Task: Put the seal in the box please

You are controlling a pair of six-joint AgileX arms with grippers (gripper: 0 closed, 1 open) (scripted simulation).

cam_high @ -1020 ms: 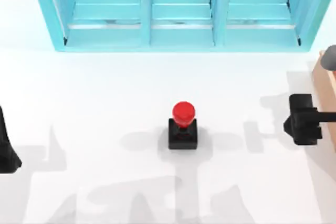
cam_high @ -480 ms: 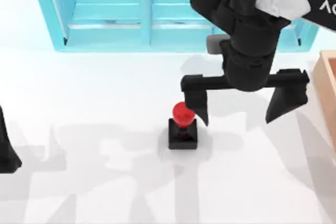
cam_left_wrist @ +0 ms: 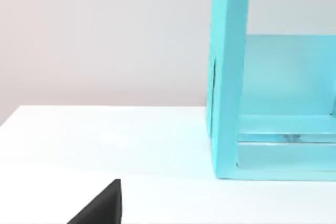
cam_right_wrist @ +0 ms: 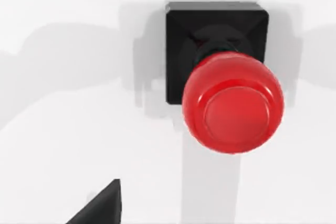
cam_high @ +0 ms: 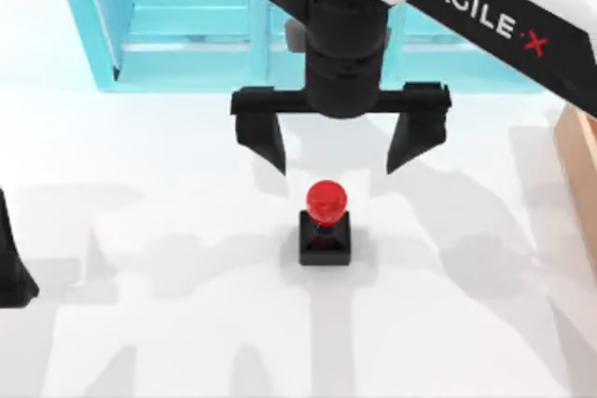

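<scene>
Your right gripper (cam_high: 338, 142) hangs with fingers spread wide above the seal (cam_high: 326, 225), which stands upright on the white table (cam_high: 140, 193) near its middle (red knob up). The box (cam_high: 580, 151) sits at the table's right edge; your left arm is parked at the left edge.

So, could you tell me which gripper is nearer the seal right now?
The right gripper, open, hovers just behind the seal. The left gripper sits parked at the table's left edge, far off.
</scene>
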